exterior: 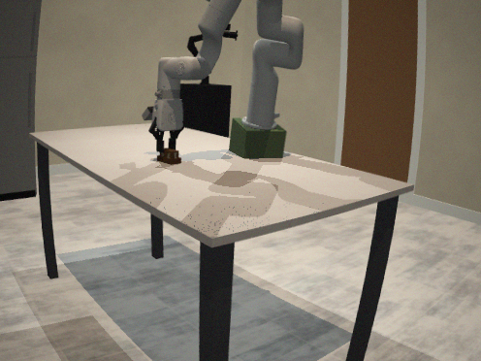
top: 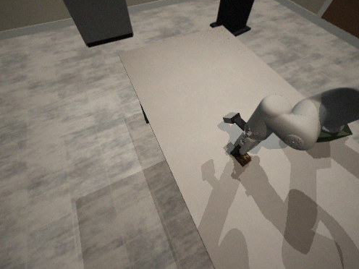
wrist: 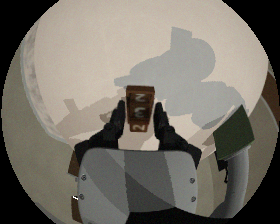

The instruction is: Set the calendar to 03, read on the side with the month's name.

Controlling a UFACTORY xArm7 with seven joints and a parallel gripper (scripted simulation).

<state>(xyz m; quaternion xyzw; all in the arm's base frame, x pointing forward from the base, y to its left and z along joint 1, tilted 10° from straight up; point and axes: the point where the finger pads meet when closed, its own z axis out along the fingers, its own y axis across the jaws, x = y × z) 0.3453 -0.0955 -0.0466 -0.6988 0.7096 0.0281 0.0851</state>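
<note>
One brown calendar [top: 245,159] [exterior: 171,160] [wrist: 140,91] on the pale table [top: 188,71] [exterior: 310,188] [wrist: 100,45], between the fingers of the gripper [top: 237,152] [exterior: 167,152] [wrist: 139,108], part-open, holding nothing. Green block [top: 336,136] [exterior: 264,143] [wrist: 234,134] under arm, well apart. Shadows cross tabletop. Door [exterior: 380,82] and grey cabinet [top: 103,14] [exterior: 16,96] beyond. Digits dim; month side not readable. Top view: arm partly cut off.

The arm arches over and down to the table [top: 181,79] [exterior: 291,188] [wrist: 100,45], its end effector [top: 239,154] [exterior: 167,152] [wrist: 139,108] pointing downward (rather neatly, too), fingers parted partway.
</note>
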